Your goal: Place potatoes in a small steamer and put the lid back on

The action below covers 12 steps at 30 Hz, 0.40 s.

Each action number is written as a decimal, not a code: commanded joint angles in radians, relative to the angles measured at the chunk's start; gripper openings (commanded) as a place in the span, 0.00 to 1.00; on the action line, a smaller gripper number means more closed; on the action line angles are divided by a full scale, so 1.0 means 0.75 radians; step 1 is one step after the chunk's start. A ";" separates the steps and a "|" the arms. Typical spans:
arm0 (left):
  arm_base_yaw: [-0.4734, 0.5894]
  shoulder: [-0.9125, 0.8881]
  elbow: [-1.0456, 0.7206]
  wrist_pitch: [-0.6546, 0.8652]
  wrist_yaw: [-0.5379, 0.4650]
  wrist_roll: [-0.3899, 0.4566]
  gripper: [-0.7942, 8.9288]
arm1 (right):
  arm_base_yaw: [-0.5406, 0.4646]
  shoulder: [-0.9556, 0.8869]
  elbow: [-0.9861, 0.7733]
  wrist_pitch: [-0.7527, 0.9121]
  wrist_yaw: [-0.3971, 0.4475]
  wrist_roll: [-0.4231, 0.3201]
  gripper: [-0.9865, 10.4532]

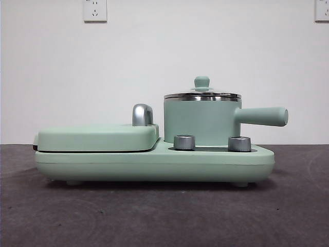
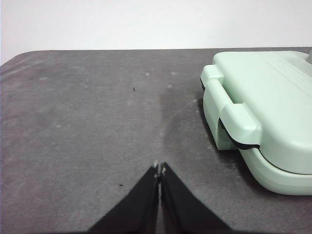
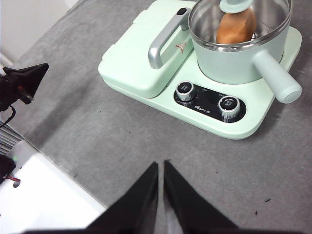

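inside the steamer (image 3: 243, 53) under its lid (image 3: 234, 14), potato (image 3: 235, 27)

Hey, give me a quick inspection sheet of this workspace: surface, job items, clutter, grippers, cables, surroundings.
Surface: dark grey table, a few specks.
Job's things: potato inside the small steamer; lid on its rim.
Clutter: nothing seen beyond the green cooker base and griddle cover.
Grippers: left gripper and right gripper both shut, empty, away from the cooker.
Cables: thin wires at the table's edge.
Surroundings: white wall, sockets.
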 commanded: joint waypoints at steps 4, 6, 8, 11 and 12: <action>0.003 -0.003 -0.026 -0.008 0.007 0.012 0.09 | 0.007 0.008 0.013 0.014 -0.001 -0.011 0.10; 0.003 -0.003 -0.026 -0.008 0.007 0.012 0.09 | 0.007 0.008 0.013 0.014 -0.001 -0.011 0.10; 0.003 -0.003 -0.026 -0.008 0.007 0.012 0.09 | 0.007 0.008 0.013 0.014 -0.001 -0.011 0.10; 0.003 -0.003 -0.026 -0.008 0.007 0.012 0.09 | 0.007 0.008 0.013 0.016 -0.001 -0.011 0.10; 0.003 -0.003 -0.026 -0.008 0.007 0.012 0.09 | 0.001 0.007 0.012 0.017 0.002 -0.011 0.10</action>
